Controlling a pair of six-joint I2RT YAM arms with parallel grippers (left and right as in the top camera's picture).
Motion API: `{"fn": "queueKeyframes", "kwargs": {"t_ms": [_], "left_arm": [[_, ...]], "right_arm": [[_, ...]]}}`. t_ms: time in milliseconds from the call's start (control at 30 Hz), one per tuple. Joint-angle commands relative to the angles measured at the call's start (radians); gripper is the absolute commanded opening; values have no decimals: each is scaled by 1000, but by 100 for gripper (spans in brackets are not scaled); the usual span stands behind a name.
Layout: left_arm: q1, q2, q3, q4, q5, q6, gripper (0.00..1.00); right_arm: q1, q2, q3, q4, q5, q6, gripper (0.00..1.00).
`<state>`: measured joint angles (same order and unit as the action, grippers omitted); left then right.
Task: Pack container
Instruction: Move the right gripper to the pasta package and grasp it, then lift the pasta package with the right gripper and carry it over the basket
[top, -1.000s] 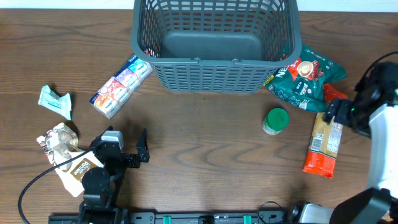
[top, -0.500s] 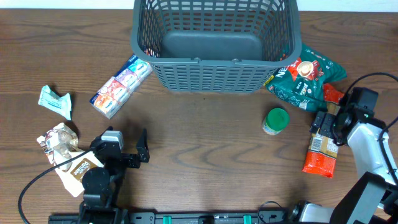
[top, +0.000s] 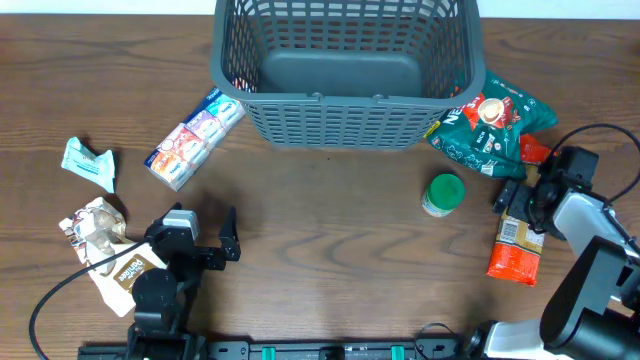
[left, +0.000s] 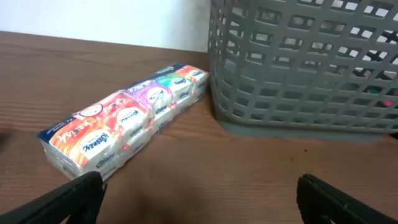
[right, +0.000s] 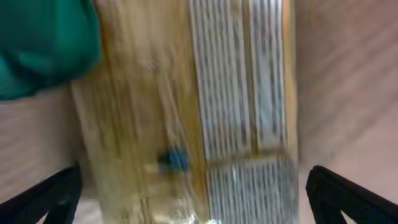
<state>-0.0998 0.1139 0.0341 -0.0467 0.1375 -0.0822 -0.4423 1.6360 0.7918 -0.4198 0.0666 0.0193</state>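
The dark grey slotted basket (top: 348, 70) stands at the back middle of the table, and its wall fills the right of the left wrist view (left: 305, 62). My right gripper (top: 519, 200) is open, low over the middle of the tan and red snack packet (top: 519, 245), its fingers on either side of the packet (right: 186, 106). My left gripper (top: 214, 247) is open and empty at the front left; the wrist view shows its fingertips (left: 199, 196) wide apart over bare wood. A long multicolour packet (top: 195, 137) lies left of the basket (left: 124, 118).
A green bag (top: 490, 125) lies by the basket's right corner. A green-lidded cup (top: 443, 194) stands left of my right gripper. A pale teal wrapper (top: 88, 163) and a crumpled white and brown wrapper (top: 105, 250) lie at the far left.
My right arm has moved left and down from the table's right edge onto the middle of the tan and red packet. The left arm has not moved.
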Motion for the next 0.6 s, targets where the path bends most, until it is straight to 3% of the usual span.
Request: {"fn": "queueKeyframes", "kwargs": {"t_ms": [0,233,367,567], "left_arm": [[4,2,4,-19,0,-6,99],[4,2,4,-19,0,-6,99],[4,2,4,-19,0,-5,99],[4,2,4,-19,0,-6,98]], "right_arm": [[-9,77,-13,8,-18,10,99],[-9,143,-13,9,-69,36,70],[-8,142,-13,5,-72,48,61],[-8,141,-13,-35,-94,81,32]]}}
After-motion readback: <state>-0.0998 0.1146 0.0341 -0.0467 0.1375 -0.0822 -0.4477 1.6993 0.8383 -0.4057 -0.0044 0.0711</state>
